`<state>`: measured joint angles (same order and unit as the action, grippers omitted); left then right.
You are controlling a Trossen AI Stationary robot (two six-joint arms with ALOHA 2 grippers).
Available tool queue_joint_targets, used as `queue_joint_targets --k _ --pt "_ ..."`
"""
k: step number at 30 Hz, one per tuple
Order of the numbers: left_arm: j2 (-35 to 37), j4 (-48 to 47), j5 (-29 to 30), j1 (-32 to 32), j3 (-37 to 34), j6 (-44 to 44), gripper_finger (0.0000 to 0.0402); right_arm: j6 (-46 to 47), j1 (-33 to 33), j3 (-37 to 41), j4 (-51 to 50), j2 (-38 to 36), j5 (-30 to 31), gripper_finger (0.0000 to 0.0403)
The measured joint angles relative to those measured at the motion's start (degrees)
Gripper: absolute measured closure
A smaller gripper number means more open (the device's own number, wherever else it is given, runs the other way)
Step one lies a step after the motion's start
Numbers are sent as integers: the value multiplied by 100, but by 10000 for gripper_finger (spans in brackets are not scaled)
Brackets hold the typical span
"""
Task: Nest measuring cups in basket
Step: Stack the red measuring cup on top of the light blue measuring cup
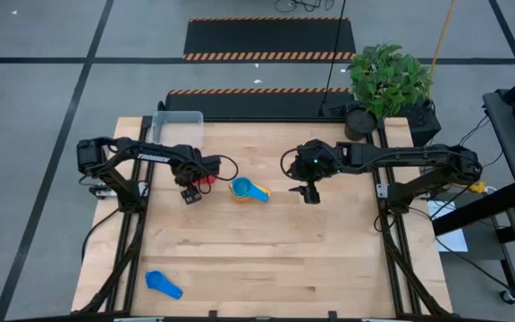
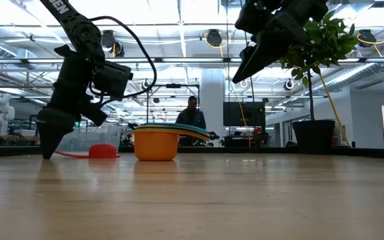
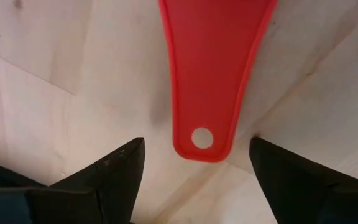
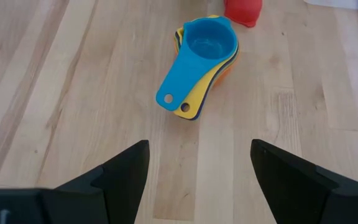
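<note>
Fingers of both arms apart, empty: left gripper low w/ fingers either side of the red cup handle tip, not touching; right gripper up off the surface, right of the nested stack. Basket sits at far-left corner, well behind stack. Stack mid-surface: light blue cup on top, yellow, navy, orange under. Red cup just left of stack. Second light blue cup lies alone, near-left of stack, well apart.
</note>
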<state>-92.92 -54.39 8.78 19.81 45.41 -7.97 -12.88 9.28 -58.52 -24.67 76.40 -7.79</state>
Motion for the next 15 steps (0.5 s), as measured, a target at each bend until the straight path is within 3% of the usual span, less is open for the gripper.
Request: queue_joint_targets --k 15 --pt "4 343 82 151 7 235 105 15 0 0 0 0 2 131"
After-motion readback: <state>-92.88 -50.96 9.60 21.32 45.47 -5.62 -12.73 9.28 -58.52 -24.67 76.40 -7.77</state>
